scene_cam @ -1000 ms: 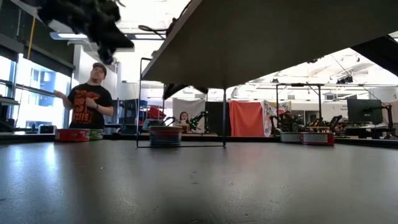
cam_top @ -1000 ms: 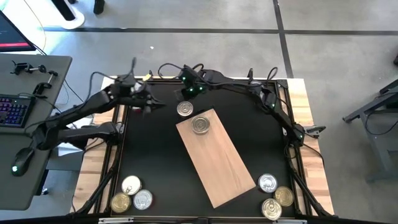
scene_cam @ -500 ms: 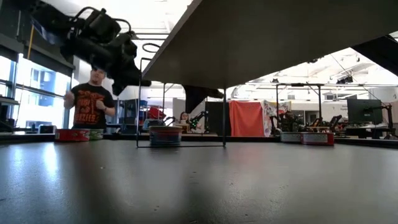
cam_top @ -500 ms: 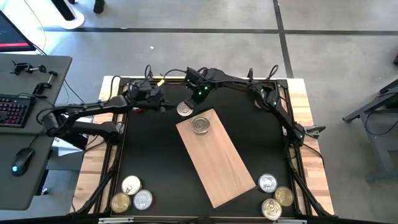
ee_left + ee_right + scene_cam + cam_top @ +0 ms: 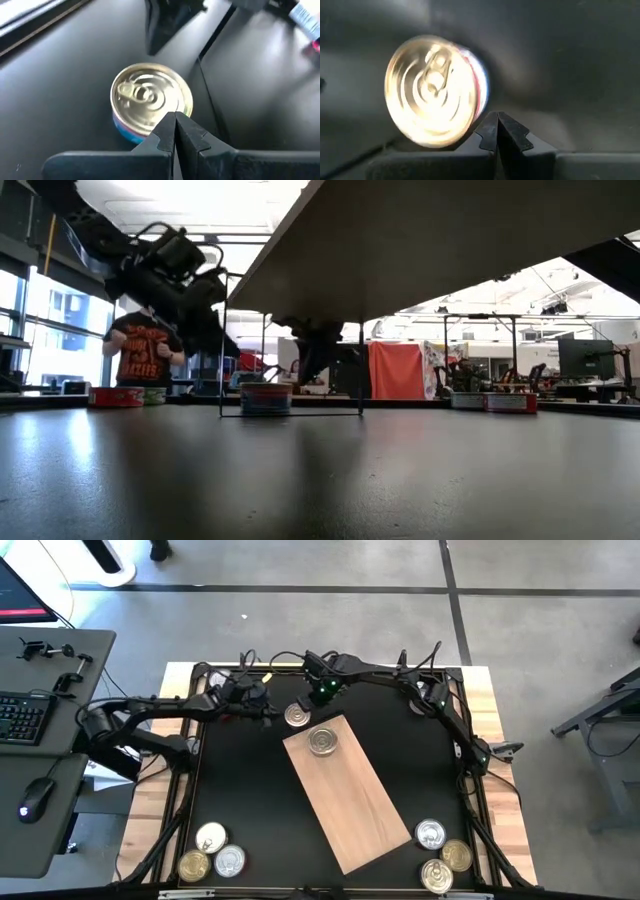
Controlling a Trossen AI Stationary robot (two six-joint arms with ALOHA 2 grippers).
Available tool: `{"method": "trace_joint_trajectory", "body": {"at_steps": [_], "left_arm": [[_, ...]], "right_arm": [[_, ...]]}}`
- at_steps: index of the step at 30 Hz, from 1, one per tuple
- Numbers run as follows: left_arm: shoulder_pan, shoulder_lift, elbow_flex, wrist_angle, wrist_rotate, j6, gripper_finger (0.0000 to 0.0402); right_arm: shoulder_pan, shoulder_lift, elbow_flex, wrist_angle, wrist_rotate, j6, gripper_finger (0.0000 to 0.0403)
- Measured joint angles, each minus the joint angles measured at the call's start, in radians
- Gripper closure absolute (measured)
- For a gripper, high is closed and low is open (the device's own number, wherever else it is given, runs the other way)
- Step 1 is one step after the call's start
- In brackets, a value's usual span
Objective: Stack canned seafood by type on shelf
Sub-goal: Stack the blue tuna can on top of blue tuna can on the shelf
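A silver-lidded tin of canned seafood (image 5: 297, 716) with a blue and pink side (image 5: 131, 134) stands on the black table, just off the far left corner of the shelf (image 5: 352, 802). Another tin (image 5: 322, 742) sits on the shelf's far end. My left gripper (image 5: 272, 714) is shut just left of the table tin, fingertips (image 5: 175, 119) at its rim. My right gripper (image 5: 311, 707) is shut just beyond its far right side (image 5: 497, 119). In the low view both grippers hang a little above the tin (image 5: 265, 397).
Three tins (image 5: 212, 852) lie at the near left corner and three more (image 5: 441, 856) at the near right. In the low view the shelf's underside (image 5: 420, 250) spans overhead on thin wire legs (image 5: 223, 350). A person (image 5: 145, 350) stands beyond the table.
My left gripper has come down and toward the table's right edge, closing on the tin beside the shelf's corner. My right gripper has sunk toward the same tin from the far side. Both stayed shut. The tins have not moved.
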Motion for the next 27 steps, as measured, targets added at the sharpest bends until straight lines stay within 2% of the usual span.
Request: {"method": "trace_joint_trajectory", "body": {"at_steps": [7,12,17,20,27], "left_arm": [[0.024,0.064,0.0,0.054,0.054,0.139,0.0401],[0.036,0.097,0.001,0.064,0.102,0.243,0.0401],[0.029,0.129,0.001,0.07,0.101,0.31,0.0401],[0.014,0.171,0.001,0.083,0.073,0.316,0.0402],[-0.025,0.209,0.002,0.164,0.011,0.225,0.0401]], "right_arm": [[0.0,0.0,-0.001,0.035,0.034,0.149,0.0403],[0.006,0.013,-0.001,0.052,0.016,0.228,0.0403],[0.008,0.018,-0.001,0.082,0.008,0.268,0.0403],[0.007,0.021,-0.001,0.087,0.007,0.279,0.0403],[0.007,0.024,-0.001,0.074,0.039,0.257,0.0403]]}}
